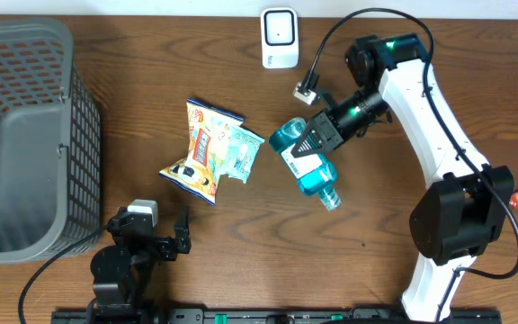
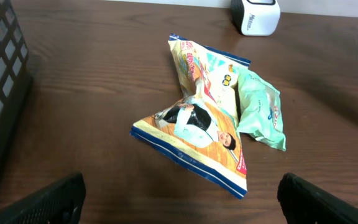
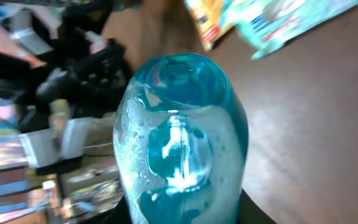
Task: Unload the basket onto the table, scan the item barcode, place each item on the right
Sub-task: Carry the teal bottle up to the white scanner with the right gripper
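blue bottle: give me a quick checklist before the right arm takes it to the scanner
1. Grip: ok. The right pincer is closed on the blue bottle.
2. Barcode facing the scanner: cannot tell. No barcode can be made out in any view.
3. Way to the scanner: ok. Only bare table lies between bottle and scanner.
4. Other items clear: ok. The snack bag and green packet lie apart from the bottle.
5. Left pincer out of the way: ok. It is open, holds nothing, and sits near the table's front edge.
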Tool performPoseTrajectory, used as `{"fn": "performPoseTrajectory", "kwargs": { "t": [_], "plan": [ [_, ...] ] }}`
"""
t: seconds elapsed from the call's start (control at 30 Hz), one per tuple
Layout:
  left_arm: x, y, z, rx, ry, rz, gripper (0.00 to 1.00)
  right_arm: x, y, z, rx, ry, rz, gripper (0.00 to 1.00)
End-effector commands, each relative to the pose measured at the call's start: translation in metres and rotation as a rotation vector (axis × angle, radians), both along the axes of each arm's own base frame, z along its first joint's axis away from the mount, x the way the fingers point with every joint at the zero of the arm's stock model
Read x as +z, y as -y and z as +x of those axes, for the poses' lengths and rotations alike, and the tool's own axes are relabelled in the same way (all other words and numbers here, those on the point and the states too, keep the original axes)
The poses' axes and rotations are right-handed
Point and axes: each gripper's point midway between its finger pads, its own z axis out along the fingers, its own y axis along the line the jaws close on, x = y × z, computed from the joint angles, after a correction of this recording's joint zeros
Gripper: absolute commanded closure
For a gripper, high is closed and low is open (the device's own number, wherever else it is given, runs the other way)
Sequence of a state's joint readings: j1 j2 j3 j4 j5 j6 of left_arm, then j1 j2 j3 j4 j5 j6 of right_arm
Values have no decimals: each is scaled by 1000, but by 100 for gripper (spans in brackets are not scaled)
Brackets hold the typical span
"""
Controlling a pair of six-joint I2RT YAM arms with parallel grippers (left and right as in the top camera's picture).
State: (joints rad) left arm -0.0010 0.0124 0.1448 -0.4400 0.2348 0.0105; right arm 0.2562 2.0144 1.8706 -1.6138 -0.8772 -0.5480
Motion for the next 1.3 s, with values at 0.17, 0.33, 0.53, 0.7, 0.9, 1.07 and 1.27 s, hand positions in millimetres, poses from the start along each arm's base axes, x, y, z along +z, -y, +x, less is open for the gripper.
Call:
{"fn": "performPoseTrajectory", "kwargs": {
  "t": [0.17, 0.33, 0.53, 0.7, 0.9, 1.07, 1.27],
  "plan": [
    [-10, 1, -2, -2, -31, -7, 1, -31, 38, 82, -346, 229, -427, 99],
    [-10, 1, -2, -2, -31, -7, 1, -27, 24, 118, -378, 438, -456, 99],
    [-10, 1, -2, -2, -31, -7, 1, -8, 20, 170, -482, 665, -452, 99],
    [-10, 1, -2, -2, -31, -7, 1, 6, 18, 203, -555, 806, -445, 99],
    [-10, 1, -2, -2, -31, -7, 1, 7, 18, 243, -589, 967, -507, 99],
    [-10, 1, -2, -2, -31, -7, 1, -8, 7, 280, -550, 1100, -660, 99],
    [-10, 1, -2, -2, -31, -7, 1, -16, -5, 311, -508, 1247, -860, 99]
  ]
}}
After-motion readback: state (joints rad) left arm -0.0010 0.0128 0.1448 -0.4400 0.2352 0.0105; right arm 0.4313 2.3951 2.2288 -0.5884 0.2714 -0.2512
